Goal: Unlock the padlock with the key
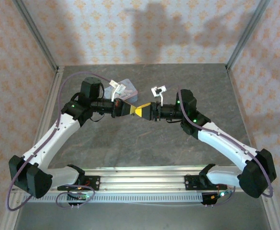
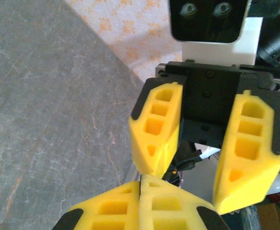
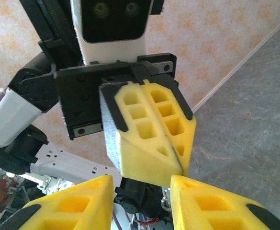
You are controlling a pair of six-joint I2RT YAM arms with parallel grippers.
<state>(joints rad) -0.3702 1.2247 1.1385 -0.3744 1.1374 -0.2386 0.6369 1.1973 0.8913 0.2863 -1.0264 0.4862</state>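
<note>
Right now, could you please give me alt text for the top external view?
Two robot arms meet tip to tip above a grey table, the left gripper and the right gripper pointing their yellow jaws at each other. A pastel tin lies just beyond the left gripper.

Pastel tin (image 1: 127, 87) partly hidden behind left arm (image 1: 58, 132). Left gripper (image 2: 140, 184) and right gripper (image 3: 142, 184): finger bases cut off by bottom edge of own wrist views.

A grey, marbled worktop (image 1: 144, 143) lay between walls (image 1: 82, 28) papered in pale peach with a small orange floral pattern. Slanting aluminium posts (image 1: 34, 31) marked the back corners. A ribbed metal rail (image 1: 144, 178) ran along the near edge, and soft shadows (image 1: 178, 24) fell across the back wall.
</note>
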